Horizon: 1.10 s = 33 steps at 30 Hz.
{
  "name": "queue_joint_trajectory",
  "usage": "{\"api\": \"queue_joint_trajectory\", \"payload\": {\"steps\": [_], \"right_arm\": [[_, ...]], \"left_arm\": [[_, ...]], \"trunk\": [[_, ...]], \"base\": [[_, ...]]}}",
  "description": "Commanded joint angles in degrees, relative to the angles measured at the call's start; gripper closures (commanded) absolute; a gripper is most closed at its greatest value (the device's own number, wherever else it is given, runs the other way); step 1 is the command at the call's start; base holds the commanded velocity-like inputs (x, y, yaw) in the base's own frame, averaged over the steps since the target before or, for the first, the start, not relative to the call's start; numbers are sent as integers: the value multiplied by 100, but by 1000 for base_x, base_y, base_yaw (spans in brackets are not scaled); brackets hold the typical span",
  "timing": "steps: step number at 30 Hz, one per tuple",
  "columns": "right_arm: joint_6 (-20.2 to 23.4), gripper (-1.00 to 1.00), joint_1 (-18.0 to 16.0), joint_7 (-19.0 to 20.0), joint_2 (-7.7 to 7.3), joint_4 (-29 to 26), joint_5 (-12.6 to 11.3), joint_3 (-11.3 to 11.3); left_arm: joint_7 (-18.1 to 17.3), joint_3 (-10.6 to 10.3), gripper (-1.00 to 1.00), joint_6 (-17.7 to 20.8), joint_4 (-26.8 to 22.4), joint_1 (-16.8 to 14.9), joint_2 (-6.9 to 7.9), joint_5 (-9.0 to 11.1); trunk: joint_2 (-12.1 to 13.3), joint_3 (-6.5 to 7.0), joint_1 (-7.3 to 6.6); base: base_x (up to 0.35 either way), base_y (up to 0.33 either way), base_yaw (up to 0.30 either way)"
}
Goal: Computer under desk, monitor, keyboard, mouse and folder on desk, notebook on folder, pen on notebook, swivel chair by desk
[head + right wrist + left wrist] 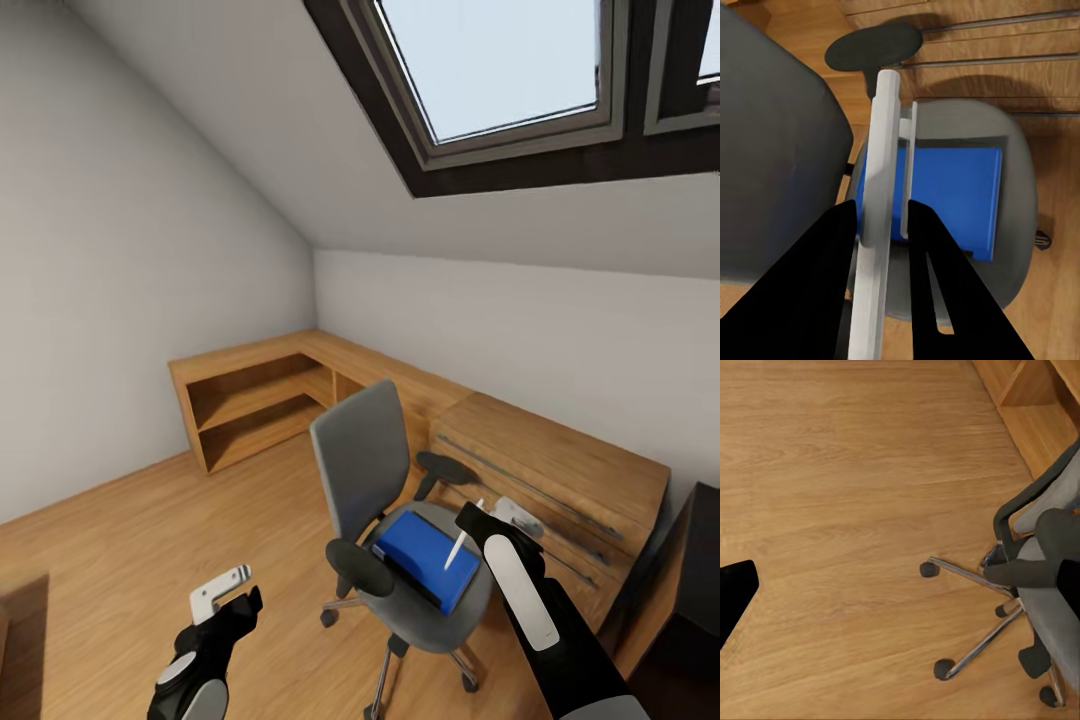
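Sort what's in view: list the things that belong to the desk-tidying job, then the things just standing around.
Job things:
swivel chair
blue folder on its seat
white pen in the right claw

Just there:
corner shelf unit
skylight
wood floor

swivel chair mid-floor, before the corner shelf unit | folder on its seat | pen above folder, between right gripper fingers | drawer unit right-behind chair | left gripper left of chair, seemingly apart
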Motion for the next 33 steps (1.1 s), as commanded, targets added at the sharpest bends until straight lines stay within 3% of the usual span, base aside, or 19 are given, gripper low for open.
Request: {"api": "queue_joint_trajectory", "payload": {"steps": [1, 9, 28, 33], "right_arm": [[20, 100, -5, -39, 0, -7, -29, 3], [24, 100, -5, -36, 0, -4, -29, 3], [28, 100, -5, -36, 0, -11, -29, 3], [29, 100, -5, -39, -1, -13, -29, 3]], "left_arm": [[45, -24, -100, 21, 4, -5, 3, -34], [65, -137, -100, 26, 95, -7, -15, -245], [474, -370, -100, 27, 207, -8, -23, -276], [481, -410, -100, 27, 208, -6, -23, -276]], "trunk": [[35, 16, -21], [356, 176, -197], [1118, 519, -614], [1318, 609, -724]], "base": [[0, 0, 0], [0, 0, 0], [0, 0, 0], [-108, -226, 0]]}}
